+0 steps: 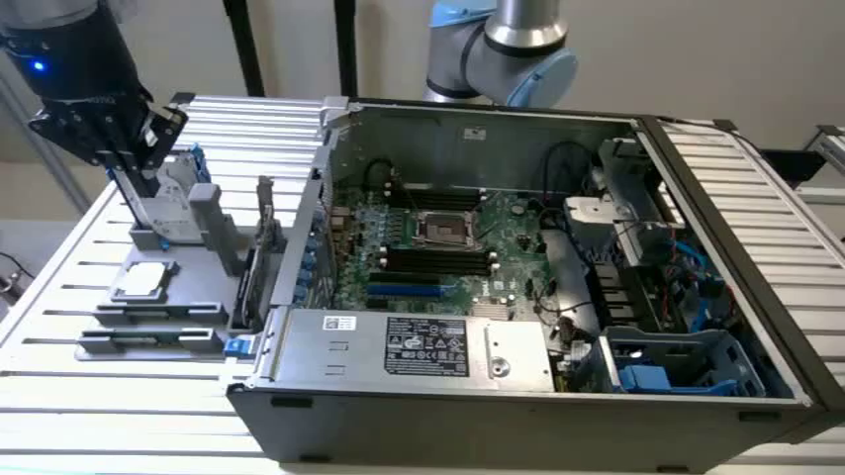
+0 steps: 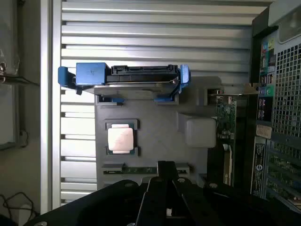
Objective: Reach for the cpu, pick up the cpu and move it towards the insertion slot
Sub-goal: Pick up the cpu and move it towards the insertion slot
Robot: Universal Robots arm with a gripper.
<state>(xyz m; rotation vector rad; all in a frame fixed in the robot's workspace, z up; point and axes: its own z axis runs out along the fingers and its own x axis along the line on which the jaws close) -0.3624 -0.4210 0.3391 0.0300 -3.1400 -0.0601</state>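
On the exterior view's left, a grey tray [image 1: 196, 292] sits on a slatted metal table [image 1: 53, 332], just beside an open computer case [image 1: 528, 421]. The processor chip [image 1: 142, 280], a small flat square with a silvery top, lies flat in a recess of that tray, in the lower left part of the frame. The robot's black claw [image 1: 133, 178] hangs in the upper left of the frame, over the far end of the tray. It is near a hard drive [image 1: 165, 213] in a blue frame that stands upright there. The claw is apart from the chip and carries nothing that can be seen. It is closed.

Seen from the wrist camera, the chip [image 2: 121, 139] lies in its recess between the claw [image 2: 167, 169] and the blue-framed hard drive [image 2: 124, 77].

The socket [image 1: 445, 230], a square metal frame with a dark centre, sits on the green circuit board [image 1: 509, 218] inside the case. It is near the middle of the exterior frame, well apart from the chip.

As a judgement, the task is at its very start. The claw is near the tray but short of the chip, so nothing has been gripped. Closing in on the chip, gripping it, lifting it and carrying it across to the socket are all left to do.
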